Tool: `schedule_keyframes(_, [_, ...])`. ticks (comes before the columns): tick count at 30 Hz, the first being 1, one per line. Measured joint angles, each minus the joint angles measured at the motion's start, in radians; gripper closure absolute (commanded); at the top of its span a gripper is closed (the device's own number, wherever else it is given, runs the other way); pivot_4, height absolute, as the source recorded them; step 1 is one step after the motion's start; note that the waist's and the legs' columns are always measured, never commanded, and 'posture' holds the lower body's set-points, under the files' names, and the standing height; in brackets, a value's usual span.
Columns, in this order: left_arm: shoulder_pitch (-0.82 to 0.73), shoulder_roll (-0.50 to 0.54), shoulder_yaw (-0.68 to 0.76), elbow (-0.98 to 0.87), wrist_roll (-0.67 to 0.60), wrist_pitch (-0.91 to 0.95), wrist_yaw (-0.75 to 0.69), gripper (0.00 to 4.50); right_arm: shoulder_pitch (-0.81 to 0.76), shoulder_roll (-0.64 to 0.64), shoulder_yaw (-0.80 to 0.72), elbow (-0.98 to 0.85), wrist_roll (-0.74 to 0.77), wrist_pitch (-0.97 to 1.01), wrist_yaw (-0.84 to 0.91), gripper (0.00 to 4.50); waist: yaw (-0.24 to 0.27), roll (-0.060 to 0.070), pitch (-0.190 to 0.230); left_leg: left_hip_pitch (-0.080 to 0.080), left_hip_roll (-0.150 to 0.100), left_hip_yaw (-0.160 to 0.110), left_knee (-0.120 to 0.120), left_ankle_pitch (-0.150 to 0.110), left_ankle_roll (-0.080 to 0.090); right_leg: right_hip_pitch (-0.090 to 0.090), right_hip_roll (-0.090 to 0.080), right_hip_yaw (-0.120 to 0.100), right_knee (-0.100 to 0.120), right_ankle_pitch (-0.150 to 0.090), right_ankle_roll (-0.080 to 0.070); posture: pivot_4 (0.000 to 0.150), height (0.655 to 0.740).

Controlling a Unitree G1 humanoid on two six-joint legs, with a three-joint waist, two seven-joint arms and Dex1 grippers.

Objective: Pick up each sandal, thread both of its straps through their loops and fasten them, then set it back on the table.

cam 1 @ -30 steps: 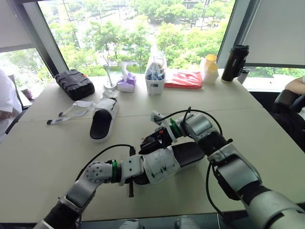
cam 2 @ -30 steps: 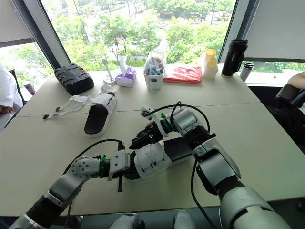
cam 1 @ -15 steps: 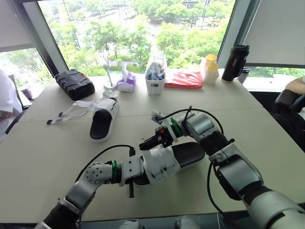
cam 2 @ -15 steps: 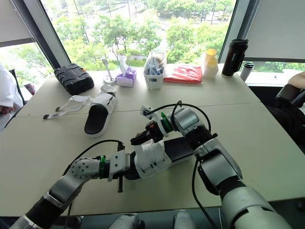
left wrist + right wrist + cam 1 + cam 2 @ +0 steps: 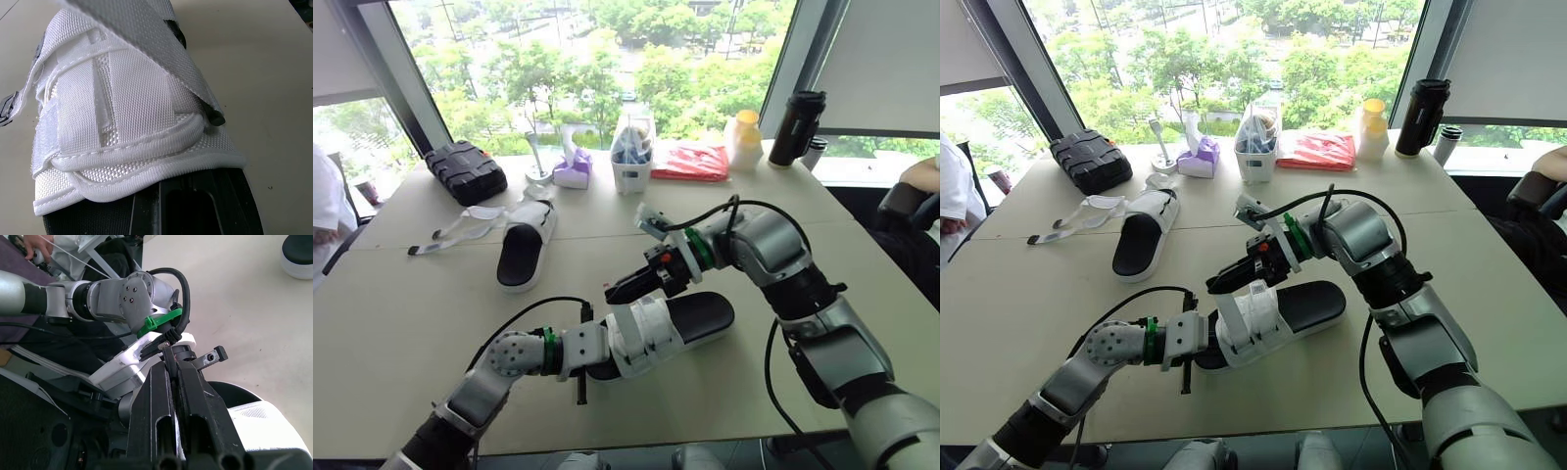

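Fastening is in hand on the near black-soled sandal with white mesh straps (image 5: 658, 326), which lies on the pale beige table (image 5: 401, 323) just in front of the robot. The right gripper (image 5: 619, 290) hovers above its strapped front, black fingers (image 5: 161, 396) pinched together, seemingly on the end of the raised grey-backed strap (image 5: 146, 44). The left gripper (image 5: 597, 354) meets the sandal's toe; whether it clamps I cannot tell. Next, I judge, that strap needs drawing taut and pressing flat. The second black-and-white sandal (image 5: 524, 247) lies well apart, straps loose. No brand or writing is readable
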Motion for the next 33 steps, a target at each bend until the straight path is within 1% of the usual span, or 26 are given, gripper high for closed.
schedule_keyframes(5, [-0.004, 0.000, 0.000, 0.013, 0.001, -0.018, -0.007, 4.50, -0.002, 0.048, 0.011, 0.111, -0.036, -0.098, -0.056, 4.48, -0.001, 0.000, 0.000, 0.000, 0.000, 0.000, 0.000, 0.000, 0.000, 0.000, 0.000, 0.000, 0.000, 0.000, 0.000, 0.150, 0.7400])
schedule_keyframes(9, [-0.004, 0.000, 0.000, 0.021, 0.001, -0.032, -0.009, 4.50, -0.013, 0.077, 0.027, 0.208, -0.075, -0.179, -0.063, 4.48, -0.002, 0.000, 0.000, 0.001, 0.000, 0.000, 0.000, 0.000, 0.000, 0.000, 0.000, 0.000, 0.000, 0.000, 0.000, 0.150, 0.7400])
schedule_keyframes(15, [-0.005, 0.000, 0.000, 0.025, 0.002, -0.032, -0.006, 4.50, -0.027, 0.152, 0.071, 0.464, -0.191, -0.384, -0.082, 4.48, -0.003, 0.000, 0.000, 0.002, 0.000, 0.000, 0.000, 0.000, 0.000, 0.001, 0.001, 0.000, 0.001, 0.000, 0.000, 0.150, 0.7400])
schedule_keyframes(19, [-0.004, 0.000, 0.000, 0.028, 0.003, -0.032, -0.001, 4.50, -0.026, 0.175, 0.089, 0.541, -0.240, -0.481, -0.081, 4.48, -0.005, 0.001, -0.001, 0.003, 0.000, 0.000, 0.000, 0.000, 0.000, 0.002, 0.001, 0.000, 0.002, 0.000, 0.000, 0.150, 0.7400])
schedule_keyframes(24, [-0.001, 0.000, 0.000, 0.032, 0.016, -0.030, 0.008, 4.50, -0.026, 0.187, 0.132, 0.577, -0.309, -0.619, -0.078, 4.48, -0.008, 0.001, -0.008, 0.007, 0.000, -0.001, 0.000, 0.000, 0.000, 0.005, 0.001, 0.000, 0.002, 0.000, -0.001, 0.150, 0.7400])
schedule_keyframes(25, [0.000, 0.000, 0.000, 0.032, 0.019, -0.030, 0.009, 4.50, -0.026, 0.187, 0.135, 0.578, -0.313, -0.628, -0.078, 4.19, -0.008, 0.001, -0.009, 0.007, 0.000, -0.001, -0.001, 0.000, 0.000, 0.005, 0.001, 0.000, 0.002, 0.000, -0.001, 0.150, 0.7400])
schedule_keyframes(27, [0.000, -0.001, 0.000, 0.032, 0.027, -0.029, 0.011, 4.50, -0.025, 0.188, 0.148, 0.579, -0.334, -0.664, -0.077, 3.46, -0.009, 0.000, -0.011, 0.011, 0.000, -0.002, -0.001, 0.000, 0.000, 0.008, 0.001, 0.000, 0.002, 0.000, -0.001, 0.150, 0.7400])
schedule_keyframes(28, [0.001, -0.001, 0.000, 0.032, 0.029, -0.029, 0.011, 4.50, -0.025, 0.187, 0.157, 0.580, -0.358, -0.685, -0.084, 3.02, -0.009, 0.000, -0.011, 0.014, 0.000, -0.002, -0.002, -0.001, -0.002, 0.011, 0.001, 0.001, 0.002, -0.001, -0.001, 0.150, 0.7400])
schedule_keyframes(29, [0.004, -0.006, -0.001, 0.030, 0.029, -0.029, 0.010, 4.50, -0.021, 0.176, 0.165, 0.594, -0.410, -0.720, -0.127, 2.56, -0.006, 0.001, -0.011, 0.015, 0.000, -0.002, -0.003, -0.002, -0.003, 0.012, 0.001, 0.001, 0.001, -0.002, -0.001, 0.150, 0.7400])
schedule_keyframes(30, [0.007, -0.008, -0.001, 0.027, 0.029, -0.030, 0.009, 4.50, -0.021, 0.168, 0.162, 0.599, -0.421, -0.735, -0.138, 2.04, -0.004, 0.001, -0.011, 0.015, 0.000, -0.002, -0.004, -0.001, -0.001, 0.012, 0.001, 0.001, 0.000, -0.003, 0.000, 0.150, 0.7400])
schedule_keyframes(32, [0.009, -0.008, -0.002, 0.023, 0.029, -0.030, 0.000, 4.50, -0.021, 0.170, 0.154, 0.616, -0.456, -0.781, -0.189, 1.14, -0.003, 0.001, -0.012, 0.015, 0.000, -0.002, -0.005, -0.001, 0.001, 0.012, 0.000, 0.001, 0.000, -0.005, 0.002, 0.150, 0.7400])
schedule_keyframes(33, [0.010, -0.008, -0.003, 0.020, 0.029, -0.030, -0.001, 4.50, -0.021, 0.173, 0.152, 0.629, -0.474, -0.801, -0.212, 1.14, -0.001, 0.001, -0.012, 0.015, -0.001, -0.002, -0.006, -0.001, 0.001, 0.012, 0.000, 0.001, 0.000, -0.005, 0.002, 0.150, 0.7400])
